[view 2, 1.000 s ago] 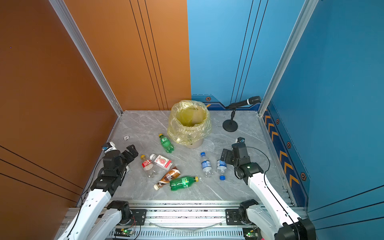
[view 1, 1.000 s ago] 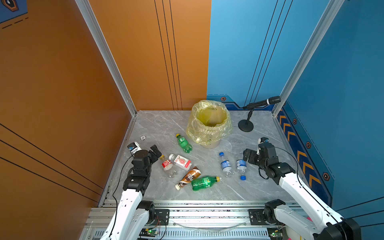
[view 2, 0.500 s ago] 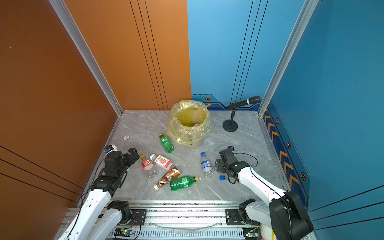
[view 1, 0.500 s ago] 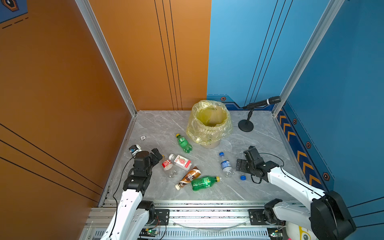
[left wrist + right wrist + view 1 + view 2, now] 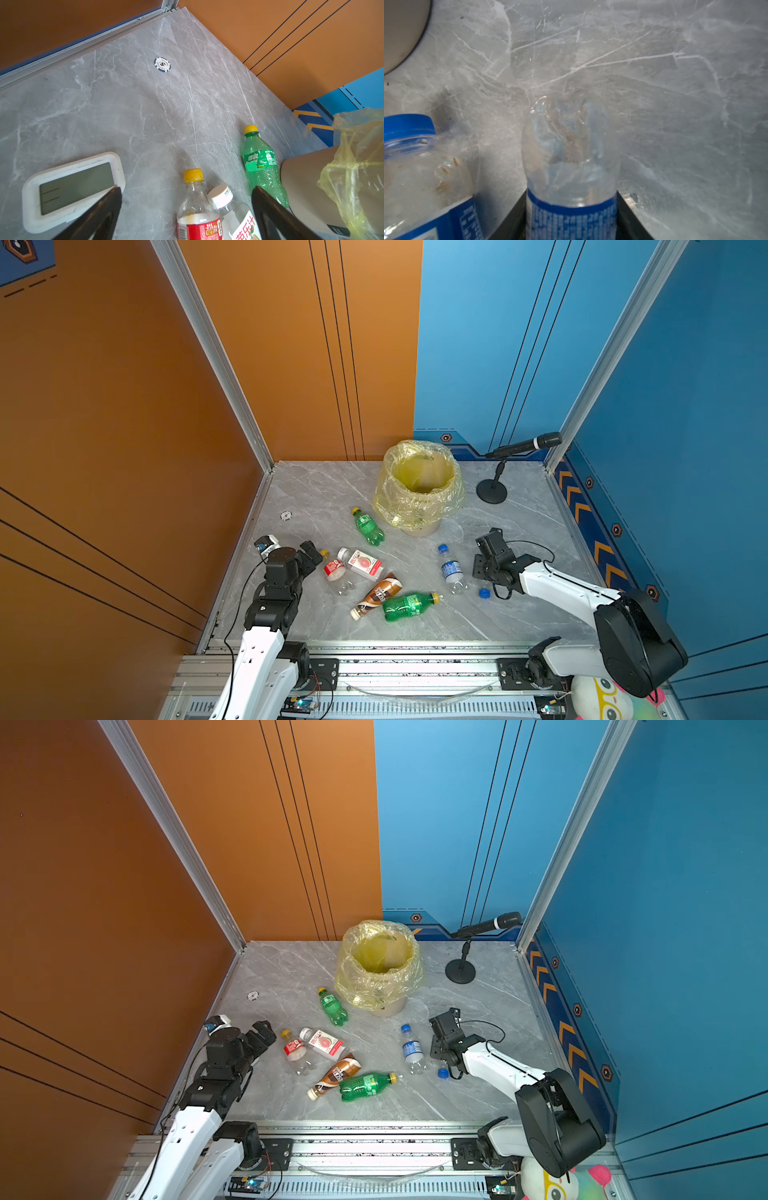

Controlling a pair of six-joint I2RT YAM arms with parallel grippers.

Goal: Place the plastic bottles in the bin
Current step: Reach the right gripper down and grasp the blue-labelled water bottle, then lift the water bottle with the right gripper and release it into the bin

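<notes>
My right gripper (image 5: 484, 572) is low on the floor, shut on a clear blue-capped bottle (image 5: 571, 149) lying there; only its cap (image 5: 484, 593) shows in both top views. A second blue-capped bottle (image 5: 451, 570) lies just to its left. My left gripper (image 5: 187, 189) is open over the neck of the clear red-labelled bottle (image 5: 195, 209), beside the squarish white-capped bottle (image 5: 361, 562). A brown-and-white bottle (image 5: 376, 595) and a green bottle (image 5: 409, 605) lie nearer the front. Another green bottle (image 5: 368, 526) lies by the bin (image 5: 419, 485), which is lined with a yellow bag.
A microphone on a round stand (image 5: 492, 491) is right of the bin. A poker chip (image 5: 286, 515) lies near the left wall. A white digital timer (image 5: 72, 191) lies under my left gripper. A plush toy (image 5: 602, 697) sits beyond the front rail.
My right gripper dropped down and leftward onto the blue-capped bottle and closed on it. My left gripper lowered slightly toward the red-labelled bottle and stayed open.
</notes>
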